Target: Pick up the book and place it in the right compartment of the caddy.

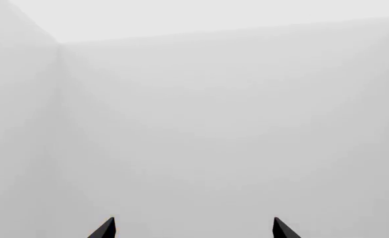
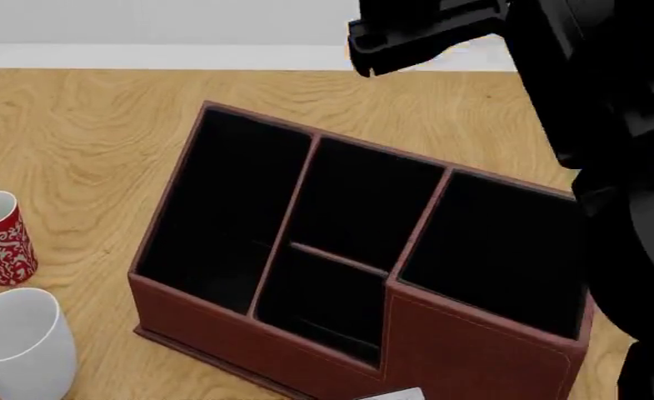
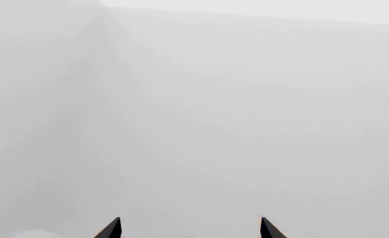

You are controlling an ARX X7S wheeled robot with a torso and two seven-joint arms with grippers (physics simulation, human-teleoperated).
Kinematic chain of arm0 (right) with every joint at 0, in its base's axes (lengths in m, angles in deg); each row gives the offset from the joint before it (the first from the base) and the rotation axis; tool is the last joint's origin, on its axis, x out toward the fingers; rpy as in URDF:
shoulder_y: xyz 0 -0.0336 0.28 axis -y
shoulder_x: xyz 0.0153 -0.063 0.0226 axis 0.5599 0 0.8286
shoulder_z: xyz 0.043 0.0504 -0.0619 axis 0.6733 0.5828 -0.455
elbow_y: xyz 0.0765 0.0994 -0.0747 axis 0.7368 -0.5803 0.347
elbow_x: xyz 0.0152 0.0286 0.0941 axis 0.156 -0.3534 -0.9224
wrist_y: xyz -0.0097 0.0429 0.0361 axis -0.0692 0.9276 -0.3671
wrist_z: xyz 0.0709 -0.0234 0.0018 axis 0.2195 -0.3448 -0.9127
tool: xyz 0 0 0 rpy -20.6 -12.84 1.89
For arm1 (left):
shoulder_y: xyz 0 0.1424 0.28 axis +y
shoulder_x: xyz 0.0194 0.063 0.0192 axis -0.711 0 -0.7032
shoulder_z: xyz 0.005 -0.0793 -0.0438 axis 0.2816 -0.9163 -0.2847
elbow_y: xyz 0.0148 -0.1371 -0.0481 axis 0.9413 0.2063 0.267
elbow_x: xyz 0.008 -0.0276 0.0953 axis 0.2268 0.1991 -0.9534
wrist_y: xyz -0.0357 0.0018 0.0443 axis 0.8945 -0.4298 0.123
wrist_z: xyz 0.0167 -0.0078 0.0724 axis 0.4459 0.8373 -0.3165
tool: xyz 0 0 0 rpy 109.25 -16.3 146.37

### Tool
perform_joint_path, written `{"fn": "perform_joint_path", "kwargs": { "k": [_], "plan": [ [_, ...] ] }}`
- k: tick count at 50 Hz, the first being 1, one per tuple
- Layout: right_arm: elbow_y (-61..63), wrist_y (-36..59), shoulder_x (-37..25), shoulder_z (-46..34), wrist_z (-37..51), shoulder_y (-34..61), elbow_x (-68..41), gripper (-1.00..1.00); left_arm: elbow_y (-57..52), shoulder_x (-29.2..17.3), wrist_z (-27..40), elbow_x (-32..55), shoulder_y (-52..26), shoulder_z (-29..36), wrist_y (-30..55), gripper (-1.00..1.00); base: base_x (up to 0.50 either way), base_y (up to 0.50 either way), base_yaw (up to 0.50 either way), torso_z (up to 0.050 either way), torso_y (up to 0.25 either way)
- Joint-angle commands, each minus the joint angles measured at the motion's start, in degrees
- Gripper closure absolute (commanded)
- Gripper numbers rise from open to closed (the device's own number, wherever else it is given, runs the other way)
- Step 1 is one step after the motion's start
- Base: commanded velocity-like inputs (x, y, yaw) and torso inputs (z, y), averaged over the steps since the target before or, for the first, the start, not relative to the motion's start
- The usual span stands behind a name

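Red patterned mug (image 2: 2,237) and white mug (image 2: 21,346), table's left edge | caddy (image 2: 460,350) mid-table, right compartment (image 2: 493,250) empty | book's top edge just showing in front of caddy | left gripper (image 1: 193,229), right gripper (image 3: 190,229): tips apart, facing blank wall | right arm (image 2: 605,125) nearer compartment.

We see the caddy (image 2: 349,275) sitting askew on the table (image 2: 71,125), its right compartment (image 2: 499,250) at the right end, two small sections between, the wide section left. Left of it stand two mugs: one (image 2: 2,237) behind, the other (image 2: 21,346) nearer us. Our right arm (image 2: 593,125) hangs above the caddy's right end.
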Motion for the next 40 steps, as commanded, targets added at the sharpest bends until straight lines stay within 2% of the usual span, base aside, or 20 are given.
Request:
{"fn": "perform_joint_path", "kwargs": {
  "k": [1, 6, 12, 19, 29, 40],
  "plan": [
    [-20.89, -0.11, -2.14, -11.45, -11.26, 21.07, 1.05, -1.0, -0.08, -0.95, 0.99, 1.32, -0.65, -0.39, -0.71, -1.0, 0.0, 0.0, 0.0, 0.0, 0.0],
    [-32.42, -1.64, -1.76, -20.72, -19.03, 29.73, 3.76, -1.0, -0.47, -1.72, 1.94, 2.29, -0.99, -0.81, -0.58, -1.0, 0.0, 0.0, 0.0, 0.0, 0.0],
    [-37.52, -1.58, -3.12, -34.35, -33.52, 36.09, 4.16, -1.0, -0.69, -2.26, 2.83, 2.8, -0.8, -0.48, -1.25, -1.0, 0.0, 0.0, 0.0, 0.0, 0.0],
    [-43.28, -13.47, -3.6, -47.51, -47.81, 41.55, 9.71, -1.0, -0.6, -2.69, 3.64, 3.62, -0.34, -0.4, -2.72, -1.0, 0.0, 0.0, 0.0, 0.0, 0.0],
    [-46.98, -23.19, -5.01, -56.56, -63.37, 44.82, 12.33, -1.0, -0.56, -3.43, 4.78, 4.1, -1.18, 0.66, -4.12, -1.0, 0.0, 0.0, 0.0, 0.0, 0.0],
    [-58.45, -37.52, -1.47, -62.77, -70.91, 46.98, 18.19, -1.0, -0.27, -4.33, 5.42, 4.04, -0.51, 1.31, -5.85, -1.0, 0.0, 0.0, 0.0, 0.0, 0.0]
  ]
}}
